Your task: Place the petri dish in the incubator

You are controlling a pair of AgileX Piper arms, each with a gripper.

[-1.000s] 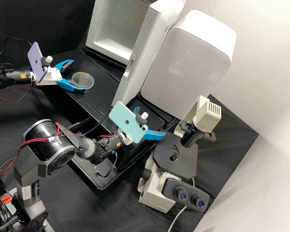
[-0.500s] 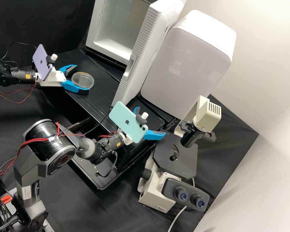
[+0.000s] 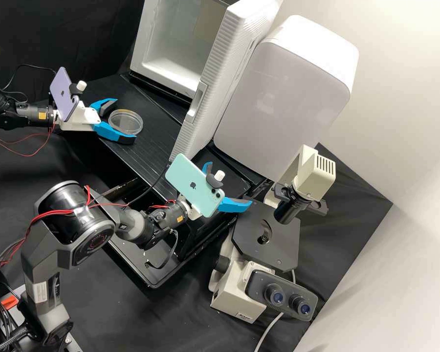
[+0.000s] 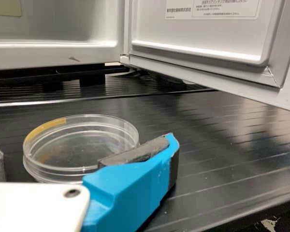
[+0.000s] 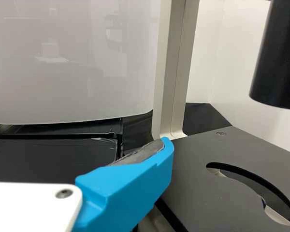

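The clear petri dish (image 3: 125, 121) rests on the black ribbed platform (image 3: 151, 142) in front of the white incubator (image 3: 173, 44), whose door (image 3: 220, 73) stands wide. My left gripper (image 3: 113, 120) is open at platform height, one blue finger on each side of the dish's near part. In the left wrist view the petri dish (image 4: 79, 145) lies just beyond one finger (image 4: 135, 183), with the incubator's chamber (image 4: 53, 29) behind it. My right gripper (image 3: 226, 188) hangs open beside the microscope stage (image 3: 266, 239), holding nothing; its finger (image 5: 135, 179) shows in the right wrist view.
A large white housing (image 3: 288, 93) stands right of the incubator door. A microscope (image 3: 259, 288) with its dark condenser (image 5: 278, 53) sits at the front right. The stage (image 5: 232, 174) has a slot opening. Red cables trail from both arms.
My left gripper has moved right toward the petri dish, so that its fingers now flank it. The right arm has kept still.
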